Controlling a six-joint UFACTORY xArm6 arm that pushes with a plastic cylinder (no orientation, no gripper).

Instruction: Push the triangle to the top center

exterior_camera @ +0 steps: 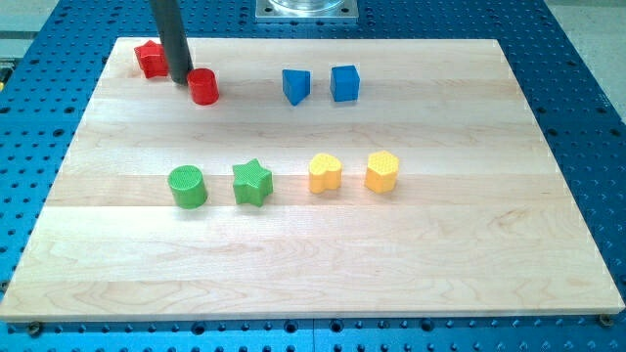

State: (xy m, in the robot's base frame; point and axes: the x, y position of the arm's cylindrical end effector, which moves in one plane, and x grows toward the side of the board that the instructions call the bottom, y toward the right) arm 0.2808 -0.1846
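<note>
On the wooden board (pixel 313 264), a red star (pixel 149 59) sits far left, with my tip (pixel 182 80) between it and the red cylinder (pixel 203 87), holding nothing. Nearer lie a green cylinder (pixel 187 187) and green star (pixel 252 183). The blue triangle (pixel 295 85) rests far centre beside a blue cube (pixel 344 83). Yellow heart (pixel 325 173) and yellow hexagon (pixel 382 171) follow.

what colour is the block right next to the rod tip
Red: the small red cylinder sits just to the view's right of my tip, seen in the camera view.
</note>
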